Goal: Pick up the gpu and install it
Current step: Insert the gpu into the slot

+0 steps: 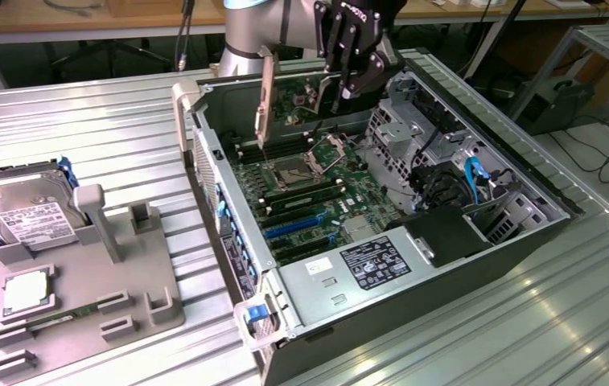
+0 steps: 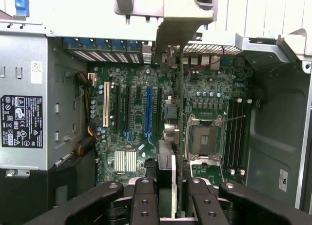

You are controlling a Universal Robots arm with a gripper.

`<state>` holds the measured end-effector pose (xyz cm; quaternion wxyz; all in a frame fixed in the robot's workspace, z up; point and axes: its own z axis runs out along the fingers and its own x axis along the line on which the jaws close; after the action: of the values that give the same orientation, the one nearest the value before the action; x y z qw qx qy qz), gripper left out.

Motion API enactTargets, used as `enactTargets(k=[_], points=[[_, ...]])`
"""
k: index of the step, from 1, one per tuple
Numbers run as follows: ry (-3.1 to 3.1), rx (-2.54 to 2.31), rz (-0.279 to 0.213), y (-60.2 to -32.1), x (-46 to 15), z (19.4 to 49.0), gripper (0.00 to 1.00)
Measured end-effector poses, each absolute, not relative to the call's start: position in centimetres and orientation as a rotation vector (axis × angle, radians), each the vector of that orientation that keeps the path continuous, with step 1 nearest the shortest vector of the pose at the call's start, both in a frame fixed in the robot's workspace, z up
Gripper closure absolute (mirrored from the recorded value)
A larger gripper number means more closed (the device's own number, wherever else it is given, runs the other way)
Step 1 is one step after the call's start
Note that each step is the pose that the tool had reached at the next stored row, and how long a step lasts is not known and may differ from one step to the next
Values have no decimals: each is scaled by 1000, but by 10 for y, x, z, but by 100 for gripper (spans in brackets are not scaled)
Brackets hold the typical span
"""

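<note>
The gpu (image 1: pixel 298 100) hangs upright over the open computer case (image 1: pixel 519 241), with its pale metal bracket (image 1: pixel 265 104) toward the exterior view's left. My gripper (image 1: pixel 345 90) is shut on the card's other end. In the wrist view the gpu (image 2: pixel 168 171) shows edge-on between my fingers (image 2: pixel 145 203), my gripper (image 2: pixel 170 198) closed on it, and its bracket (image 2: pixel 181 25) is at the far end near the case's rear wall. The card floats above the motherboard (image 2: pixel 136 137), between the blue expansion slot (image 2: pixel 148 112) and the processor socket (image 2: pixel 204 139), touching neither.
A power supply (image 1: pixel 374 261) fills the case's near end, and drive bays with blue cables (image 1: pixel 476 181) line the exterior view's right. A grey fixture (image 1: pixel 121 297) at the exterior view's left holds a hard drive (image 1: pixel 25 213), a processor (image 1: pixel 25 291) and a memory stick (image 1: pixel 63 314).
</note>
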<state>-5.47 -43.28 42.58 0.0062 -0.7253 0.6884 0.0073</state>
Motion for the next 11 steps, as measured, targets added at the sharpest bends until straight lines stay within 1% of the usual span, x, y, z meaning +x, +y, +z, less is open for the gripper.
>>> enactTargets(k=[11], points=[[2154, -2270, 23, -433, -55, 423, 72]])
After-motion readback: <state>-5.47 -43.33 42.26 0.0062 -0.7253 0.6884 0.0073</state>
